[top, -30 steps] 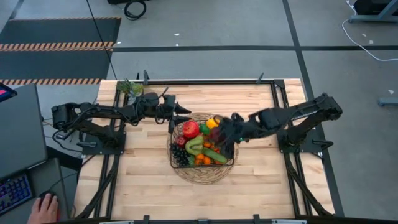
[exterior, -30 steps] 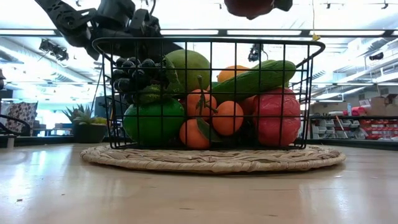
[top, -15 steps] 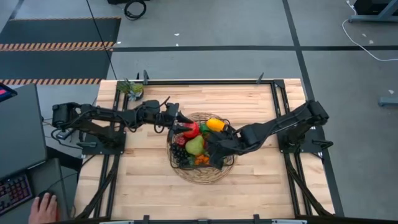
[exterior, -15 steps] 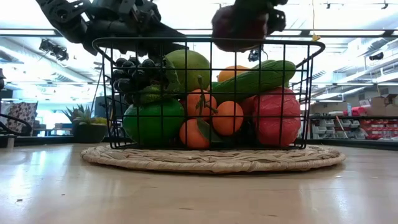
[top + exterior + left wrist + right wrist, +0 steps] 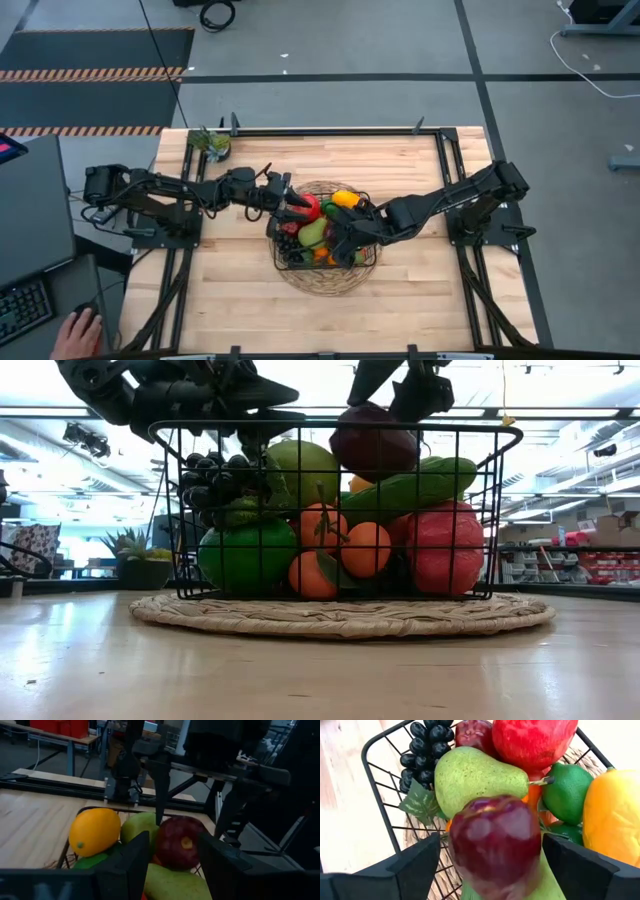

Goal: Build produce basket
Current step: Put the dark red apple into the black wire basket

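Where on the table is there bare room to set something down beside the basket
Bare wood lies along the table's near edge, in front of the woven mat, and along the far edge between the potted plant and the far right corner. It is crowded at the basket, heaped with produce, where the left gripper and right gripper meet.

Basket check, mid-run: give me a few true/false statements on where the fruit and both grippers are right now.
1. The dark red apple lies on top of the pile in the basket. True.
2. The right gripper is clamped on it. False: its fingers stand open above it.
3. The basket sits on bare wood. False: on a woven mat.
4. The left gripper is over the basket's rim. True.
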Motion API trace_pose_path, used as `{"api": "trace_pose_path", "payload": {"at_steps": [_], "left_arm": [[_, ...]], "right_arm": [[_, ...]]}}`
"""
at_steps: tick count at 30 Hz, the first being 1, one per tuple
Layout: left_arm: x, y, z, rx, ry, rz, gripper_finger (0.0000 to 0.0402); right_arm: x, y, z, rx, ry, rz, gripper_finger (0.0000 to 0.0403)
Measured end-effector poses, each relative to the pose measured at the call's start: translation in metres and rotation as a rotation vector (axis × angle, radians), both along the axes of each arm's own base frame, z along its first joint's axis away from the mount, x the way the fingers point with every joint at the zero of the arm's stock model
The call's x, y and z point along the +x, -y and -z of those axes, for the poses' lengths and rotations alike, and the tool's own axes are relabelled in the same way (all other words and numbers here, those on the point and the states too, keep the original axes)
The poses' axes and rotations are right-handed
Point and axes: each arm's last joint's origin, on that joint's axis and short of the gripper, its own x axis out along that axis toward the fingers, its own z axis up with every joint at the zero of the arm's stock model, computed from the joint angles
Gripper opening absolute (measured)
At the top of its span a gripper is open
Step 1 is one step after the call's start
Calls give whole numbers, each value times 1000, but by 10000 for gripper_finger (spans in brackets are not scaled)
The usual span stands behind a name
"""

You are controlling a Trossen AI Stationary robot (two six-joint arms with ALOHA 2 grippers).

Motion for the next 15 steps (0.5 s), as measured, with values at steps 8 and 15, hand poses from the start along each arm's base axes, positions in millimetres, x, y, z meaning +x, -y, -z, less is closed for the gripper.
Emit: {"api": "trace_pose_path", "payload": {"at_steps": [8, 15], "left_arm": [[0, 0, 0, -2, 0, 0, 172], [0, 1, 0, -2, -2, 3, 172]], "right_arm": [[0, 2, 0, -12, -10, -13, 378], [-2, 13, -9, -1, -14, 15, 371]]}}
